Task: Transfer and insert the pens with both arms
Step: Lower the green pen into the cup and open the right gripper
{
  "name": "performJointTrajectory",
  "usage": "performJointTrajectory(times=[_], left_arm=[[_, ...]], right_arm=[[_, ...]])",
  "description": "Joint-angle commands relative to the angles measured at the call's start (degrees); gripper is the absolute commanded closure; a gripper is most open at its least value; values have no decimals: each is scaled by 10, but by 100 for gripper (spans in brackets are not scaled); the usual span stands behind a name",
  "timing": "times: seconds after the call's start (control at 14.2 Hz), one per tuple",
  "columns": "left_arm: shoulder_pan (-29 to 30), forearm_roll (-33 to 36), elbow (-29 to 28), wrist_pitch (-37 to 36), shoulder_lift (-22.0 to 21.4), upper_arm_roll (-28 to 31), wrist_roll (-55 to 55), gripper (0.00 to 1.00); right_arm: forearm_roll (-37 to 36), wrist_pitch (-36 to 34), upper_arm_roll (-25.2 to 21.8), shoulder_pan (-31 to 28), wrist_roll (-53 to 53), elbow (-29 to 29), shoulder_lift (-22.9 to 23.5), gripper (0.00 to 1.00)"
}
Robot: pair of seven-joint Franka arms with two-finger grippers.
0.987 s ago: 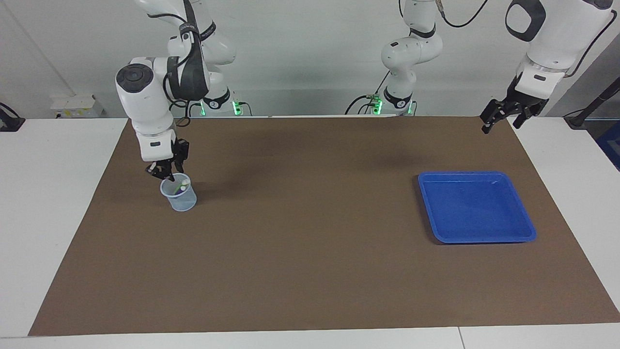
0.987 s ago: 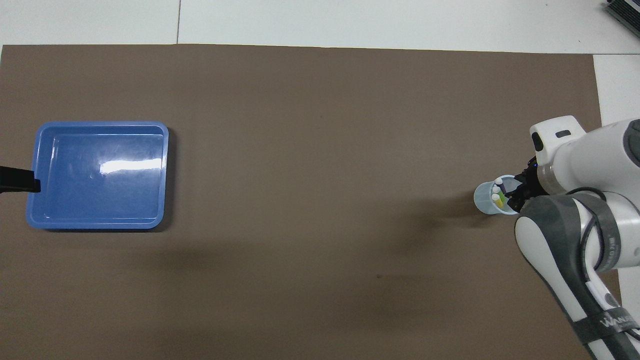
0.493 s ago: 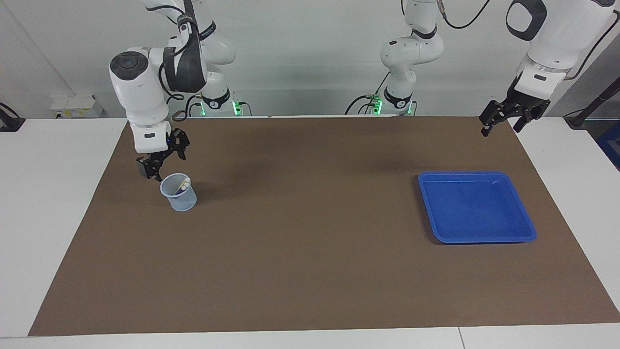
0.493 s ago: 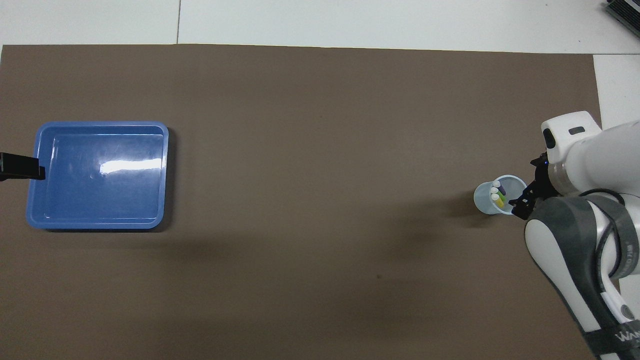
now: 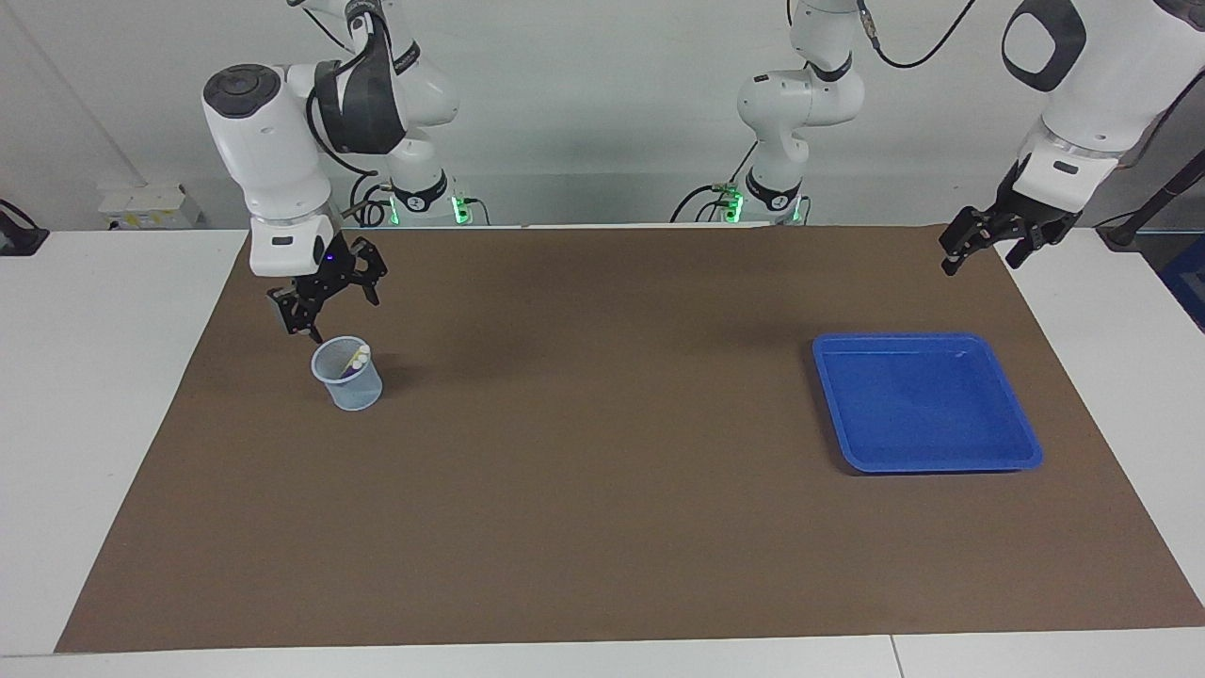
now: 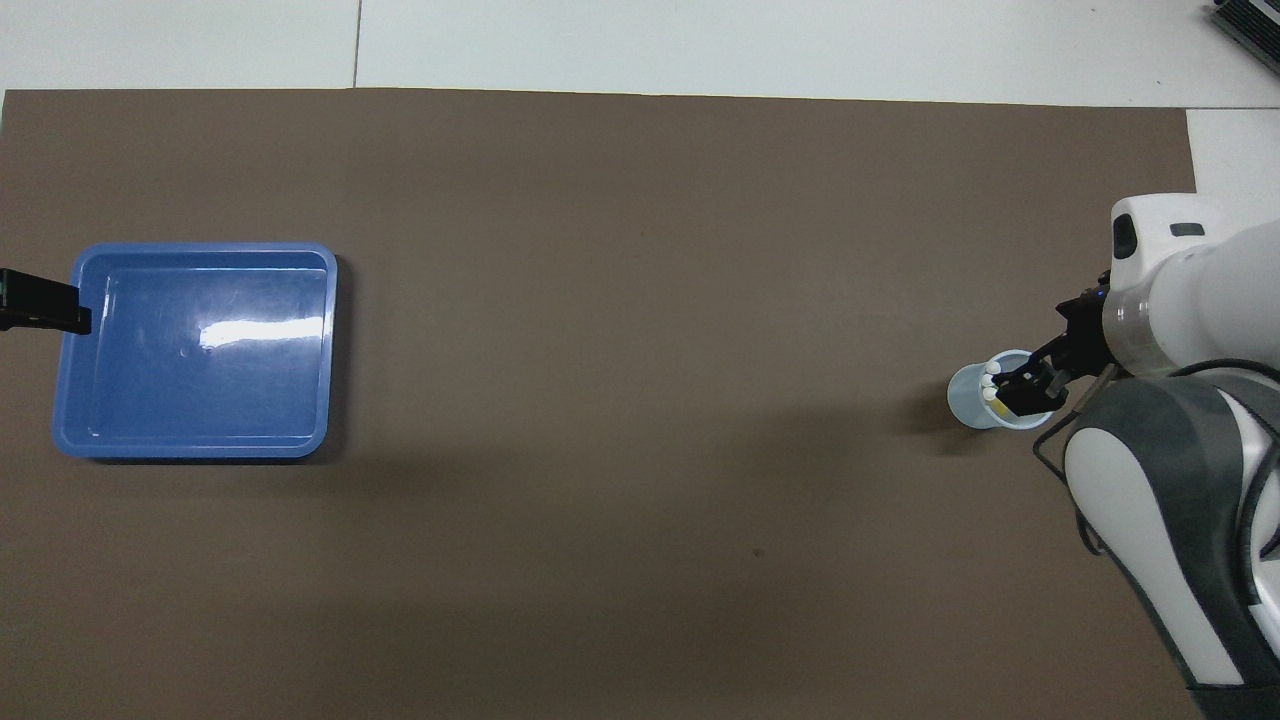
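— Where do we see the pens (image 5: pixel 356 359)?

— Standing together in the pale translucent cup (image 5: pixel 348 377) on the brown mat (image 5: pixel 602 527), toward the right arm's end of the worktop (image 5: pixel 94 395). Their pale cap ends show at the rim.

— And our right gripper (image 5: pixel 325 301)?

— Up in the air just above that cup, fingers spread apart, holding nothing.

— The left gripper (image 5: pixel 988 243)?

— We find it waiting, raised over the mat at the left arm's end, fingers parted and empty. The blue tray (image 5: pixel 1021 443) lies on the mat toward that end.
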Motion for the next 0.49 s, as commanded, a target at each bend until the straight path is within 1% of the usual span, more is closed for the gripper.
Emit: performJointTrajectory(times=[0.0, 0.21, 0.28, 0.42], left_arm=[[-15, 12, 30, -23, 25, 8, -2, 0], [-15, 11, 30, -15, 36, -11, -2, 0], [-15, 11, 28, -12, 37, -21, -2, 0], [-15, 11, 24, 0, 37, -31, -2, 0]], right_arm=[[5, -60, 0, 21, 84, 60, 23, 0], [11, -63, 1, 22, 111, 78, 28, 0], [11, -68, 1, 22, 132, 89, 40, 0], [8, -107, 1, 20, 146, 148, 81, 0]])
